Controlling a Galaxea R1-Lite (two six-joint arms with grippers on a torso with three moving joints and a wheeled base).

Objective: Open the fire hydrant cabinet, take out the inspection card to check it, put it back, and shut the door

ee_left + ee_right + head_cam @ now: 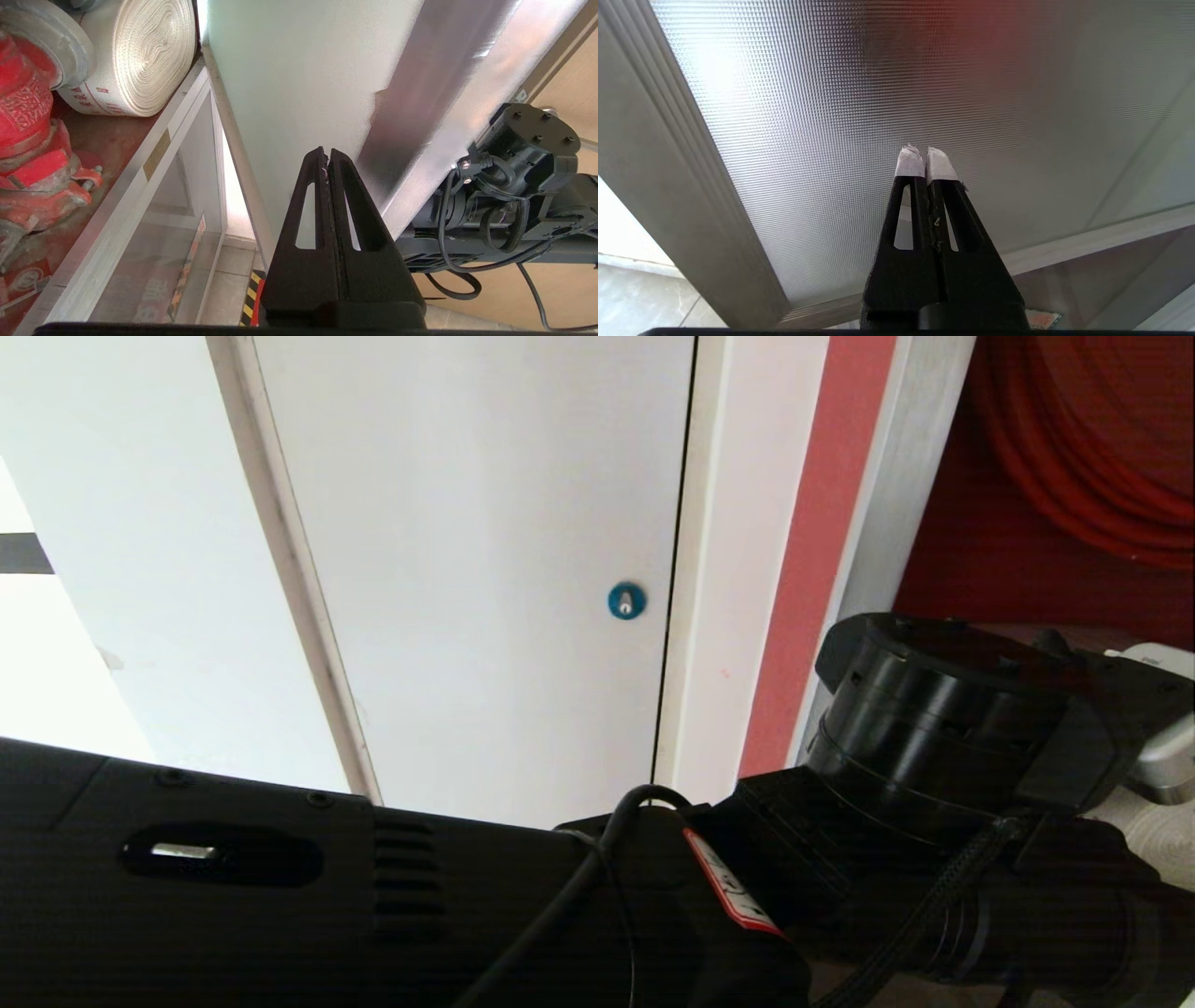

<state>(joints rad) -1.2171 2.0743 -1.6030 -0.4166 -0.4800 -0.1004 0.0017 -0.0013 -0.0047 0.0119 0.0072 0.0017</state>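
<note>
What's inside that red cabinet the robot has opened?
Inside the fire hydrant cabinet: a white rolled hose, a red valve, and coils of red hose. No inspection card shows; the robot's left arm covers part of the interior.

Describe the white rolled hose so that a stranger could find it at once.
Look inside the red fire hydrant cabinet. The white rolled hose lies on its floor beside the red valve. It is the only pale, flat woven coil there, with red print on its band.

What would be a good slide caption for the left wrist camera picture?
Left gripper, shut and empty, hangs beside the open fire hydrant cabinet, near its white rolled hose and red valve.
</note>
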